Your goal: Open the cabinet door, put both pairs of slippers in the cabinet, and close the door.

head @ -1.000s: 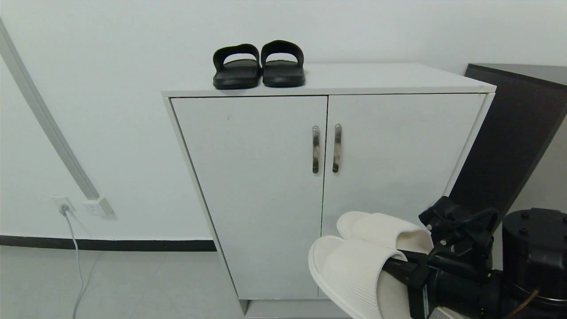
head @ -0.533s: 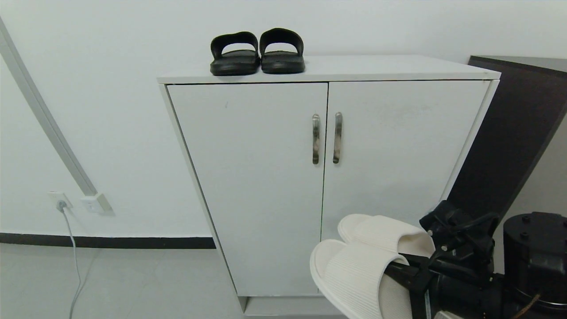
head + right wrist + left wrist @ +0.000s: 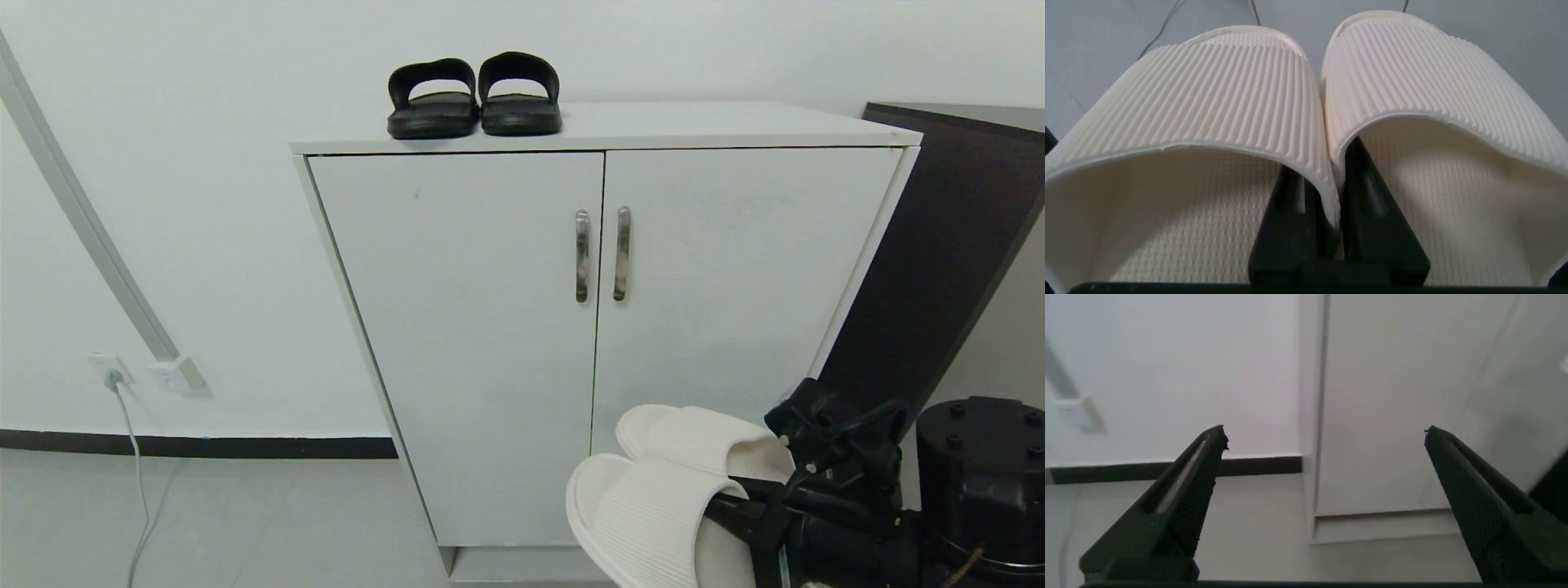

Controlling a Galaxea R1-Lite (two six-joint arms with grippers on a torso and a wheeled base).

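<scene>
Change: right gripper (image 3: pixel 1330 208) is dipping slightly lower with the white slippers (image 3: pixel 665 490).
Right gripper: pinching the pair's inner edges together, low before the cabinet (image 3: pixel 735 124).
Left gripper (image 3: pixel 1324 438): hanging with fingers spread wide, holding nothing.
Doors (image 3: pixel 465 327): both sitting closed.
Black slippers (image 3: pixel 475 100): resting side by side on the cabinet's top.

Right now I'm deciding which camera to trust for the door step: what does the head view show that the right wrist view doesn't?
Head view's extra: the cabinet with both doors shut, its two handles side by side at the middle, and the black slippers on its top. Right wrist view's extra: a close look at the right hand, its fingers clamped on the touching inner sides of the white slippers. Shared: the white slippers held in that hand.
</scene>
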